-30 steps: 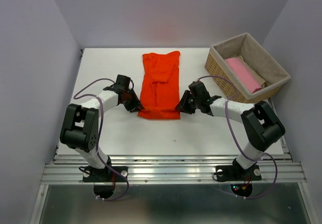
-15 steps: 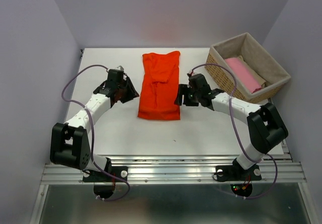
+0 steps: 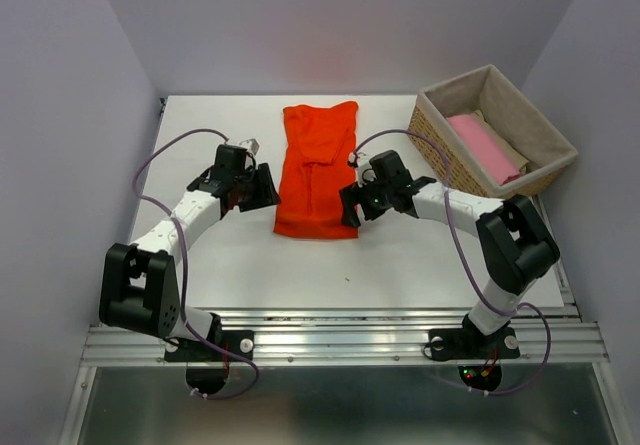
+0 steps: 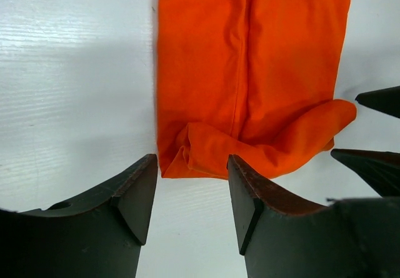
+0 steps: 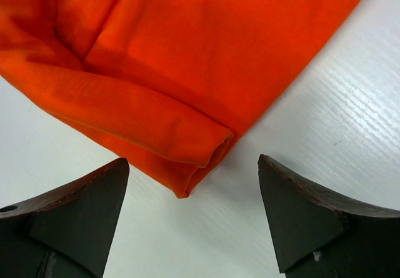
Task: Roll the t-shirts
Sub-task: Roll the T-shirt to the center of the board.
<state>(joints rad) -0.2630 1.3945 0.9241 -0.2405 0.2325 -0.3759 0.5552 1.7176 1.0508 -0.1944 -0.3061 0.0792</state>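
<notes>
A bright orange-red t-shirt [image 3: 318,170], folded into a long strip, lies mid-table with its near end turned over into a low roll [image 4: 262,153]. My left gripper [image 3: 264,187] hovers at the strip's left side, open and empty; in the left wrist view the left gripper [image 4: 191,172] frames the roll's left corner without touching it. At the right side my right gripper [image 3: 349,205] is wide open, and the right gripper [image 5: 192,168] has the roll's open end [image 5: 206,147] just ahead of it. Pale pink [image 3: 483,145] and beige [image 3: 512,153] t-shirts lie in the basket.
A wicker basket [image 3: 436,125] with a fabric liner stands at the table's back right corner. Walls close in the left, back and right sides. The right gripper's fingertips [image 4: 378,100] show at the right edge of the left wrist view.
Both grippers have opened and let go of the shirt's near corners. They lifted away toward the far side, then came back in beside the strip. The turned-over end stays in place.
</notes>
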